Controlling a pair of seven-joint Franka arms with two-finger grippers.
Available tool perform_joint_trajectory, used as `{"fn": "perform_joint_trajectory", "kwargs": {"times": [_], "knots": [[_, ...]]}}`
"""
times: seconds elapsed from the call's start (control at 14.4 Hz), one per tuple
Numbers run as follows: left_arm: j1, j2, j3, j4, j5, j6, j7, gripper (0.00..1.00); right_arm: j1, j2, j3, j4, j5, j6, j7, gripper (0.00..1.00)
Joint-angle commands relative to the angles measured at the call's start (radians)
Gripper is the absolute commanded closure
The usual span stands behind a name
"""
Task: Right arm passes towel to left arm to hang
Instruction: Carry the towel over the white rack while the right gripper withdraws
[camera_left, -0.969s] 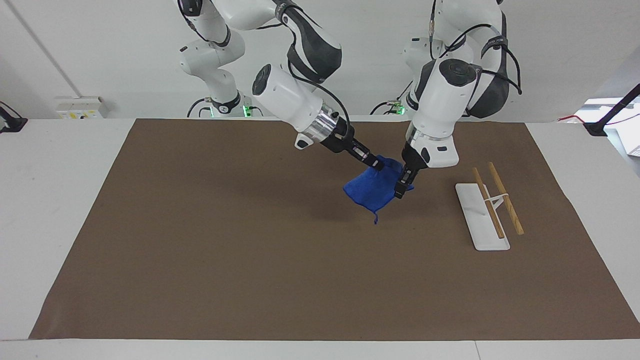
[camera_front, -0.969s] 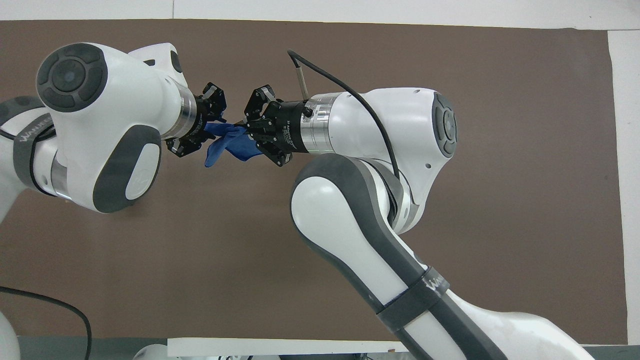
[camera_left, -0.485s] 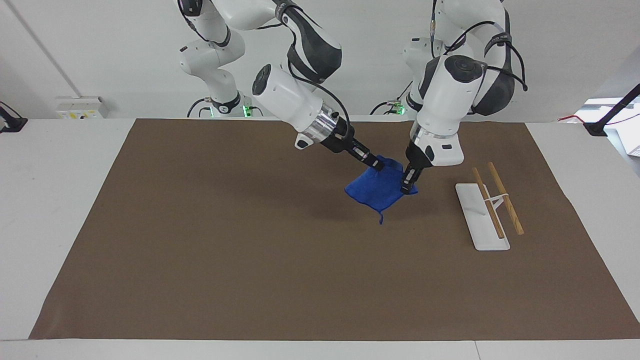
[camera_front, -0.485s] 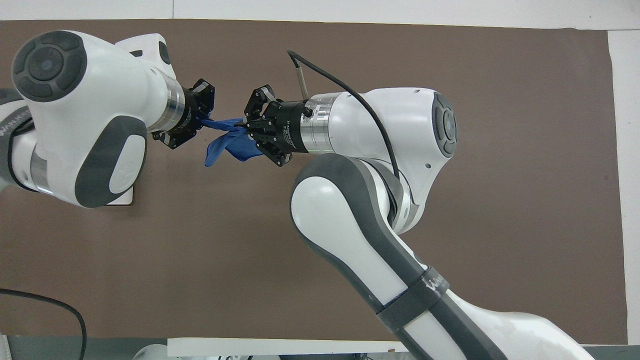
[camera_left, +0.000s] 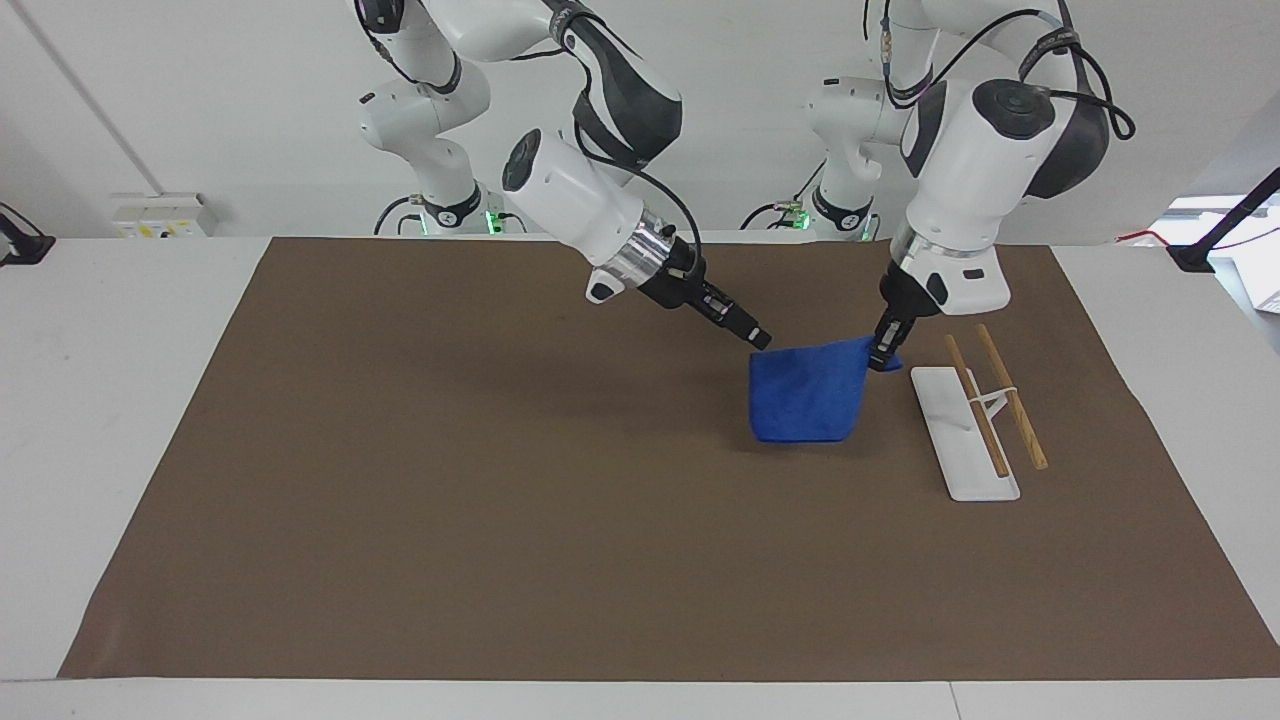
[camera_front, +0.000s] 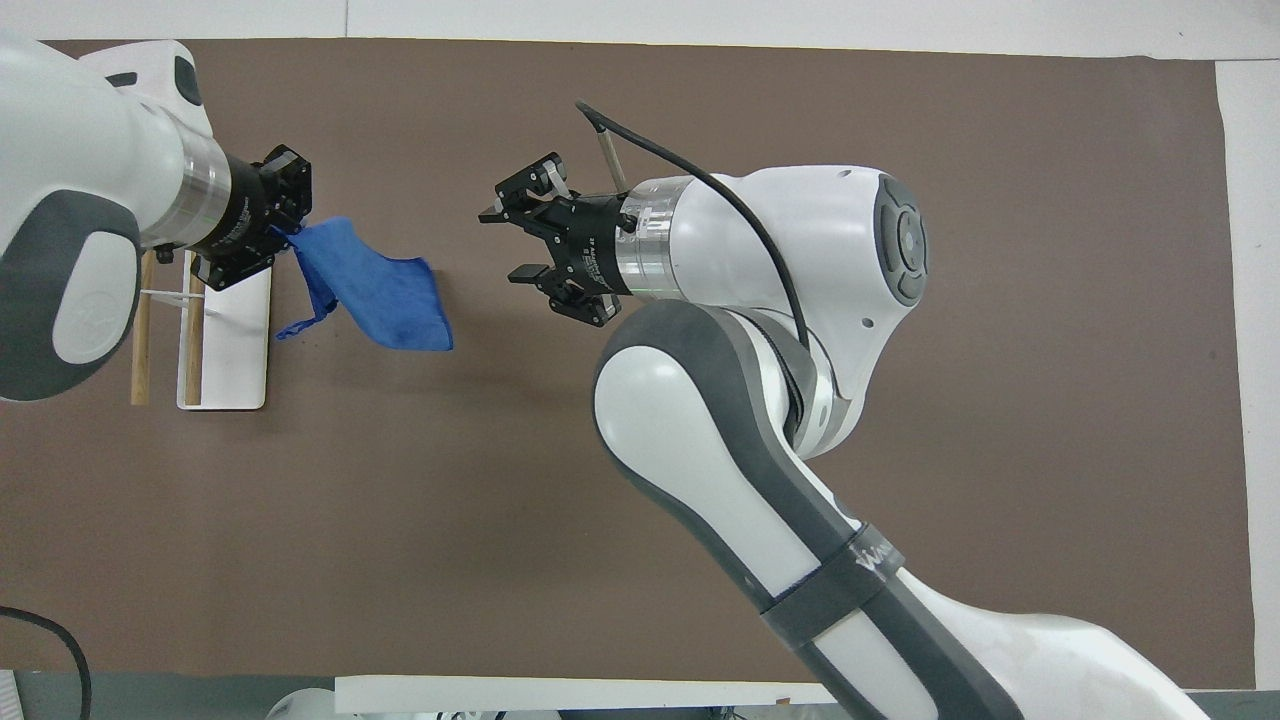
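Left claw (camera_left: 884, 358) (camera_front: 283, 222) is clamped on one upper corner of the towel (camera_left: 805, 393) (camera_front: 372, 291), holding it in the air over the brown mat (camera_left: 480, 480) (camera_front: 700, 80) that covers the bench (camera_left: 110, 330), just beside the rack (camera_left: 968, 430) (camera_front: 222, 345) toward the left arm's end. From that pinched corner the blue cloth hangs down and spreads out toward the middle of the mat, its top edge sloping a little and its lower edge rounded; in the facing view its bottom looks to be clear of the mat, though I cannot tell for sure. A thin strand of blue trails from the cloth near the rack in the overhead view. Right claw (camera_left: 757, 338) (camera_front: 508, 244) hangs over the middle of the mat with its fingers (camera_front: 522, 273) spread wide and nothing between them; in the overhead view it is plainly apart from the towel, while in the facing view its tip sits close to the towel's free upper corner. The rack is a flat white base carrying two wooden rods (camera_left: 996, 405) (camera_front: 140, 330) side by side on a thin white support, standing on the mat. Nothing hangs on the rods. The left arm's wrist leans over the rack's end that is farther from the robots.
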Motion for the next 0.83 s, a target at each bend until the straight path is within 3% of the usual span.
{"fn": "perform_joint_trajectory", "kwargs": {"times": [0.0, 0.14, 0.35, 0.62, 0.76], "knots": [[0.067, -0.015, -0.003, -0.017, 0.055, 0.003, 0.078, 1.0, -0.09, -0.012, 0.005, -0.042, -0.223, -0.017, -0.172, 0.0], [0.132, -0.017, -0.003, -0.033, 0.107, 0.02, 0.173, 1.0, -0.204, -0.021, 0.006, -0.062, -0.409, -0.081, -0.338, 0.0], [0.219, -0.015, -0.003, -0.049, 0.142, 0.108, 0.293, 1.0, -0.355, -0.032, -0.004, -0.022, -0.583, -0.26, -0.631, 0.0], [0.334, -0.014, -0.003, -0.069, 0.17, 0.185, 0.45, 1.0, -0.472, -0.13, -0.015, 0.016, -0.935, -0.516, -0.78, 0.0], [0.37, -0.015, -0.003, -0.073, 0.171, 0.187, 0.489, 1.0, -0.531, -0.153, -0.015, 0.108, -0.979, -0.671, -0.792, 0.0]]}}
